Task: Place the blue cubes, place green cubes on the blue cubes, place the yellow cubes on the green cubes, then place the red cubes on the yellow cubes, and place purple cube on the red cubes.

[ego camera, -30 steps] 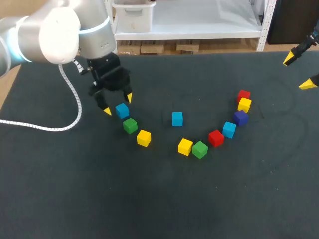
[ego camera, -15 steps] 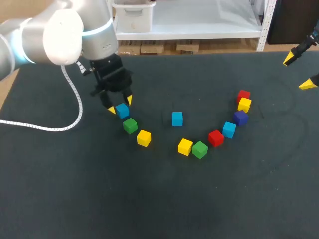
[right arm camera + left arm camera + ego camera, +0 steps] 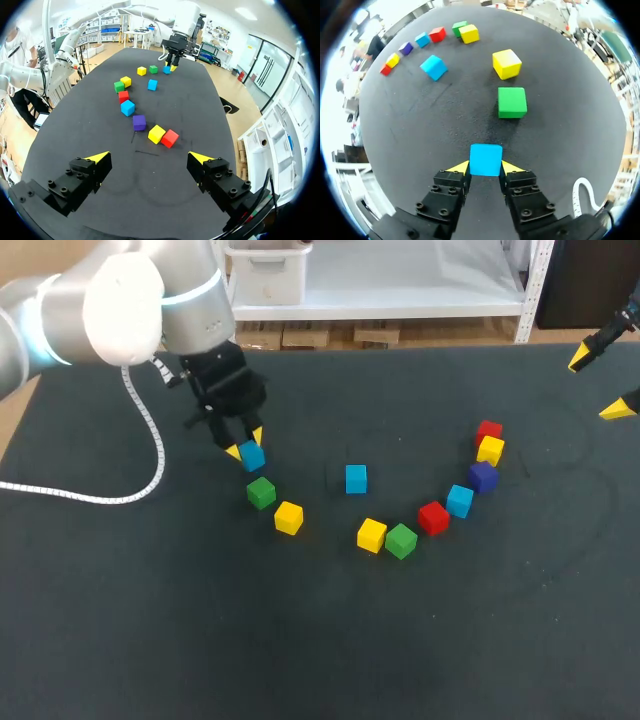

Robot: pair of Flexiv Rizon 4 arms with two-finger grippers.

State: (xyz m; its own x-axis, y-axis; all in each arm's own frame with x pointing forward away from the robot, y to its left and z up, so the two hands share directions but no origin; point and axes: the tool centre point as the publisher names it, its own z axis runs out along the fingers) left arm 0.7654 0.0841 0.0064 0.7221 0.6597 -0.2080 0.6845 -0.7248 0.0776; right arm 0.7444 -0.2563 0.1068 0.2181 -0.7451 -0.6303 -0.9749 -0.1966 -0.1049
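Observation:
My left gripper (image 3: 246, 445) is shut on a blue cube (image 3: 253, 456) at the left end of an arc of cubes. In the left wrist view both yellow tips press the blue cube's (image 3: 486, 159) sides. Just ahead of it lie a green cube (image 3: 261, 492) and a yellow cube (image 3: 289, 517). A second blue cube (image 3: 356, 478) sits alone mid-table. The arc continues with yellow (image 3: 371, 535), green (image 3: 401, 540), red (image 3: 433, 517), blue (image 3: 460, 500), purple (image 3: 483, 477), yellow (image 3: 490, 450) and red (image 3: 488, 430) cubes. My right gripper (image 3: 598, 384) hangs open at the far right, holding nothing.
The dark table mat (image 3: 300, 640) is bare in front of the arc. A white cable (image 3: 150, 450) trails from my left arm across the mat's left side. In the right wrist view the open right gripper (image 3: 150, 157) is well short of the nearest red cube (image 3: 170, 138).
My left gripper's fingers have come together onto the blue cube, which has shifted slightly right and back with them. The right arm has stayed still.

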